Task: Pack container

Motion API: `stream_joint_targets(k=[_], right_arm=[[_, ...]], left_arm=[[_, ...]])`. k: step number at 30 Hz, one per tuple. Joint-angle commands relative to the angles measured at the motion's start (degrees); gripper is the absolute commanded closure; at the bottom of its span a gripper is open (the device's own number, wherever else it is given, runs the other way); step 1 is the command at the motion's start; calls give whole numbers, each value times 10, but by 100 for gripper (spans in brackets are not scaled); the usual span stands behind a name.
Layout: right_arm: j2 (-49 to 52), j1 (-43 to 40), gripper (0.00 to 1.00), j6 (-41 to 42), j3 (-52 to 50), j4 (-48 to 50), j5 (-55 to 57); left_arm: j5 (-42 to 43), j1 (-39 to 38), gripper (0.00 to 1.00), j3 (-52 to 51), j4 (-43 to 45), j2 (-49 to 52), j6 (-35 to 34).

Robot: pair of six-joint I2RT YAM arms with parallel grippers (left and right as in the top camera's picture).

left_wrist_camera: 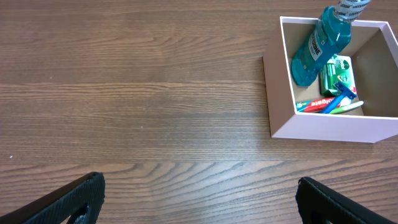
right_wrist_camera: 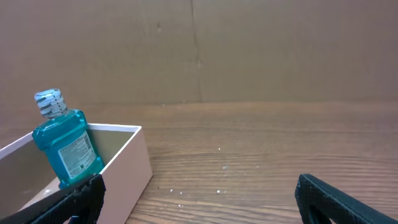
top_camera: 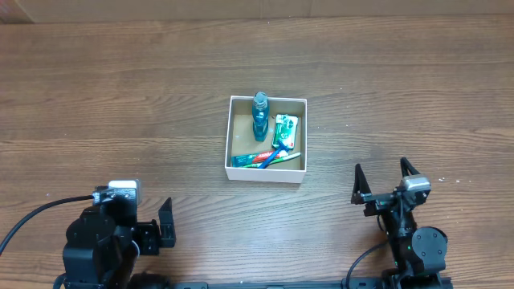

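The container (top_camera: 227, 136) is a small square white box with a brown inside, at the table's middle. It holds a blue mouthwash bottle (top_camera: 260, 117), a green packet (top_camera: 285, 131), and a toothpaste tube (top_camera: 250, 160) with a blue razor (top_camera: 277, 154) lying along the front wall. The container (left_wrist_camera: 323, 129) and bottle (left_wrist_camera: 320, 46) also show in the left wrist view, and the container (right_wrist_camera: 134, 163) and bottle (right_wrist_camera: 65, 146) in the right wrist view. My left gripper (top_camera: 165, 225) is open and empty at the front left. My right gripper (top_camera: 381, 181) is open and empty at the front right.
A brown cardboard wall (right_wrist_camera: 199, 50) stands along the table's far edge. Bare wood tabletop (top_camera: 120, 104) lies all around the container.
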Motion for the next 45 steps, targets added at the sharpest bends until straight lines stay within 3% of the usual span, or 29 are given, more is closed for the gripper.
stream_joint_targets(k=[1, 20, 24, 25, 29, 33, 36, 40, 45], right_arm=[[-6, 5, 0, -13, -6, 4, -4], [-6, 5, 0, -13, -6, 4, -3], [-6, 5, 0, -13, -6, 4, -3], [-6, 5, 0, -13, -6, 4, -3], [-6, 5, 0, -13, -6, 4, -3], [-6, 5, 0, -13, -6, 4, -3], [-6, 5, 0, -13, -6, 4, -3], [-6, 5, 0, -13, -6, 4, -3], [-6, 5, 0, -13, -6, 4, -3]], left_arm=[[-1, -2, 0, -3, 2, 0, -6], [-17, -2, 0, -3, -12, 0, 1], [-21, -2, 0, -42, -11, -59, 21], [-27, -2, 0, -66, 7, -81, 23], [-50, 0, 0, -264, 283, -203, 76], [-42, 5, 0, -401, 502, -264, 72], [-28, 10, 0, -458, 607, -264, 62], [-22, 34, 0, -524, 683, -264, -21], [-8, 43, 0, -523, 609, -264, -31]])
